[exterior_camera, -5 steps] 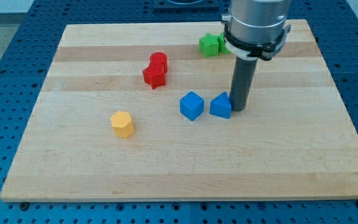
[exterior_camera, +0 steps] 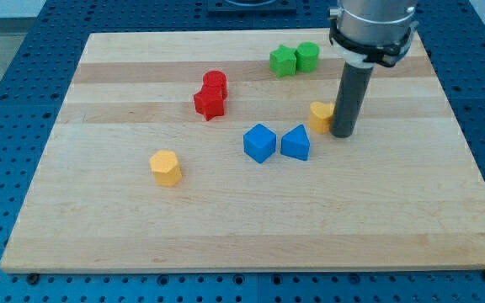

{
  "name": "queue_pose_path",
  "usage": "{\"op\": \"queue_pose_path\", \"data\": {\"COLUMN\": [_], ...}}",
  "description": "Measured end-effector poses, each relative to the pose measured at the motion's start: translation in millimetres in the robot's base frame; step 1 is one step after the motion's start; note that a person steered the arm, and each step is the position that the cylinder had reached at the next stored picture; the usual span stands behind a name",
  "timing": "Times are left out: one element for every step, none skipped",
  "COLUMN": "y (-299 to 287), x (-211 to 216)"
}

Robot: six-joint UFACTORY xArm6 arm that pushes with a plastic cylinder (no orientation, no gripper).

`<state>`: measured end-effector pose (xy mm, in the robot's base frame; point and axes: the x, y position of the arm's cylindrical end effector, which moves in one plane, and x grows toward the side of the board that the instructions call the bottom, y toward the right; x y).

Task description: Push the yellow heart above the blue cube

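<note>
My tip (exterior_camera: 342, 134) rests on the board right of centre. A yellow block (exterior_camera: 320, 116) touches the rod's left side. The rod hides part of it, so I cannot make out its shape. The blue cube (exterior_camera: 259, 142) sits near the board's middle, left of and slightly below my tip. A blue triangular block (exterior_camera: 295, 143) stands between the cube and my tip, close beside the cube. A second yellow block (exterior_camera: 166, 167), roughly hexagonal, lies far off at the lower left.
Two red blocks (exterior_camera: 211, 93) stand touching, up and left of the blue cube. Two green blocks (exterior_camera: 294, 59) sit side by side near the board's top edge. The wooden board (exterior_camera: 242, 227) lies on a blue perforated table.
The rod has moved to the right and a little up, away from the blue triangular block. The yellow block beside it has come into sight. The blue triangular block has shifted slightly left; the other blocks have not moved.
</note>
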<state>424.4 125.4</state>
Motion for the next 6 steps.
{"op": "queue_pose_path", "data": {"y": [0, 0, -2, -12, -32, -58], "x": [-17, -33, -42, -42, -39, -35]}}
